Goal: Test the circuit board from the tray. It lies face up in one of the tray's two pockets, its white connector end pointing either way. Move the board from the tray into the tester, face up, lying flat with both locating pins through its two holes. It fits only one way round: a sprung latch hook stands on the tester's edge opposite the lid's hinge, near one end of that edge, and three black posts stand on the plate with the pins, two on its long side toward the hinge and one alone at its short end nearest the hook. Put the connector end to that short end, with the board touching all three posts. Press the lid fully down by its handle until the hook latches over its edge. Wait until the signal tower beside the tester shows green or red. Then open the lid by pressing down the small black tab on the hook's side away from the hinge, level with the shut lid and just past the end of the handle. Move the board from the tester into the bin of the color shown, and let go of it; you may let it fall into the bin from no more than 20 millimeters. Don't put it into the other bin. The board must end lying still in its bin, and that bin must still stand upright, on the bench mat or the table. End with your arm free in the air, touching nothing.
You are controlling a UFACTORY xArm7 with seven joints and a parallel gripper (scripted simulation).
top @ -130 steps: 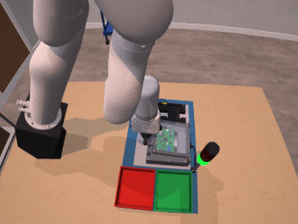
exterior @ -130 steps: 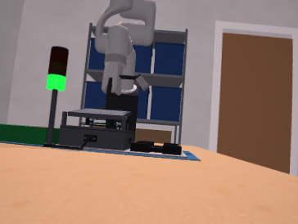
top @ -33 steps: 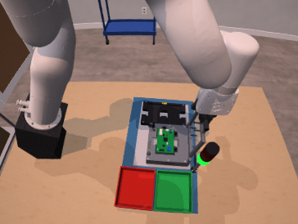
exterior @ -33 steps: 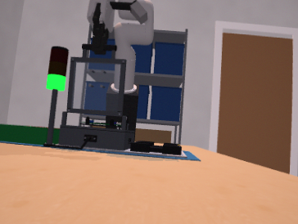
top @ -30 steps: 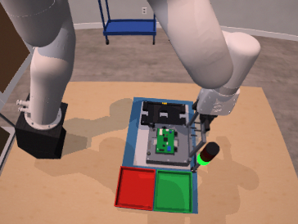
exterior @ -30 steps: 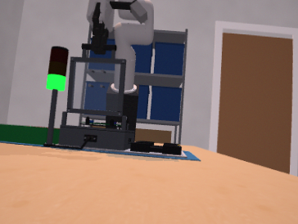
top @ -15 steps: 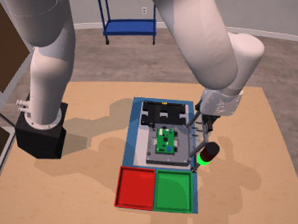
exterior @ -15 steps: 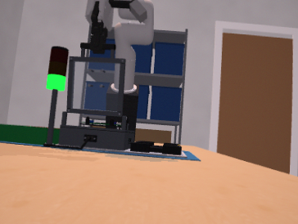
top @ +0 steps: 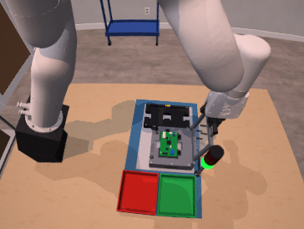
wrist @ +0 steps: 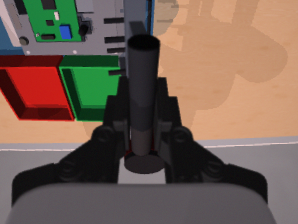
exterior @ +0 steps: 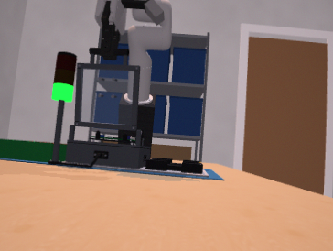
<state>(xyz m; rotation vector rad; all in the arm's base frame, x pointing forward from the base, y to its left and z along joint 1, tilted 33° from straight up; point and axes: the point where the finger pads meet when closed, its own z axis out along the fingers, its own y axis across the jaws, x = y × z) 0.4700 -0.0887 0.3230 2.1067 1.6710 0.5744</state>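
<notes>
The green circuit board (top: 169, 144) (wrist: 50, 17) lies face up in the grey tester (top: 184, 160) (exterior: 105, 153). The tester's framed lid (exterior: 107, 68) stands swung up, nearly upright. My gripper (top: 214, 125) (exterior: 109, 43) (wrist: 142, 92) is shut on the lid's dark round handle (wrist: 143, 75) at the top of the raised lid. The signal tower (top: 210, 158) (exterior: 63, 82) beside the tester shows green. The empty black tray (top: 167, 117) (exterior: 176, 165) lies behind the tester.
The red bin (top: 138, 192) (wrist: 32, 90) and the green bin (top: 177, 194) (wrist: 92, 90) stand side by side in front of the tester on the blue mat (top: 131, 146). The arm's black base (top: 39, 139) stands at the table's left.
</notes>
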